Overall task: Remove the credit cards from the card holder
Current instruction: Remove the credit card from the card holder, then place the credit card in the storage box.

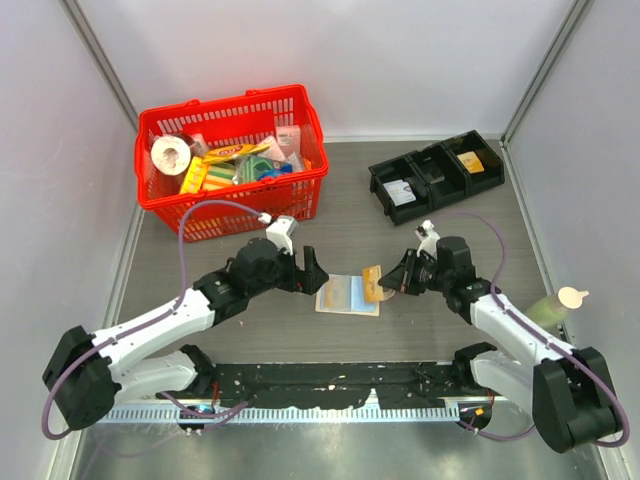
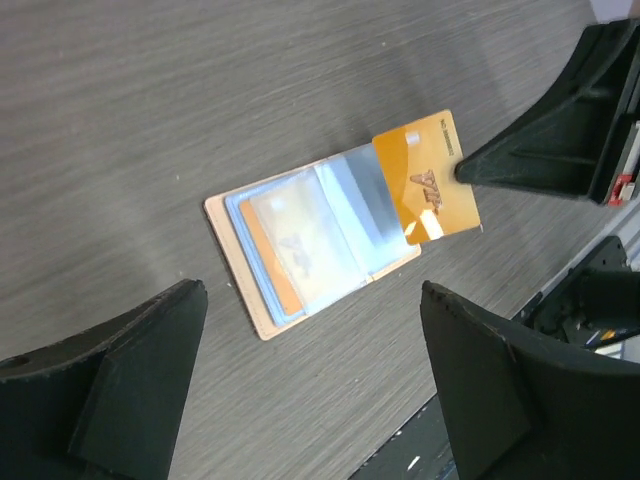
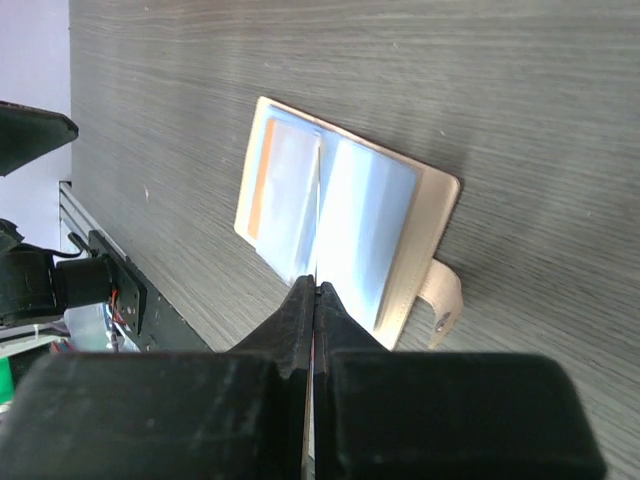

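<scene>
The tan card holder (image 1: 346,296) lies open on the table, its pale blue sleeves up and its closure tab (image 3: 441,300) on the right side. My right gripper (image 1: 390,282) is shut on a yellow-orange credit card (image 2: 428,178) that is in the air above the holder's right sleeve. In the right wrist view the card (image 3: 317,215) shows edge-on, pinched at the fingertips (image 3: 303,296). A second orange card (image 2: 268,258) sits inside the left sleeve. My left gripper (image 1: 316,272) is open and empty, hovering just left of the holder (image 2: 300,250) without touching it.
A red basket (image 1: 232,160) full of items stands at the back left. A black three-part tray (image 1: 437,172) stands at the back right. A pale bottle (image 1: 555,303) is at the right edge. A black rail (image 1: 330,385) runs along the front.
</scene>
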